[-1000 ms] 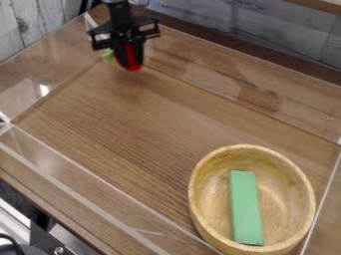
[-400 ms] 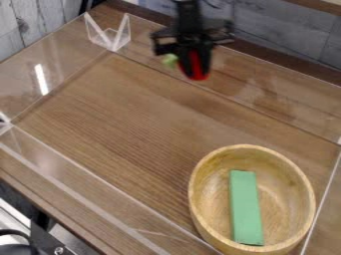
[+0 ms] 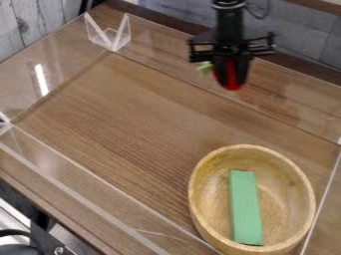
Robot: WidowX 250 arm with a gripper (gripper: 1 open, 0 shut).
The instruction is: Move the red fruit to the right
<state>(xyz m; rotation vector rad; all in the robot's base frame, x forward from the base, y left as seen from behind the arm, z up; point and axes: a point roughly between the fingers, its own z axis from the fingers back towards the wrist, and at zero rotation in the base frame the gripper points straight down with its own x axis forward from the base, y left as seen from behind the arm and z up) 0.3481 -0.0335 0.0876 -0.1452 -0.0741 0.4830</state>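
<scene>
The black gripper [image 3: 234,72] hangs over the far right part of the wood-grain table [image 3: 120,129], its jaws closed narrowly on the red fruit [image 3: 234,75], a small glossy rounded piece with a bit of green at its left side. The fruit's top is hidden between the jaws. Near the front right sits a round wooden bowl [image 3: 206,189] holding a flat green rectangular block [image 3: 246,206]. Clear, glare-streaked plastic walls [image 3: 40,85] edge the table; their outlines are hard to trace.
</scene>
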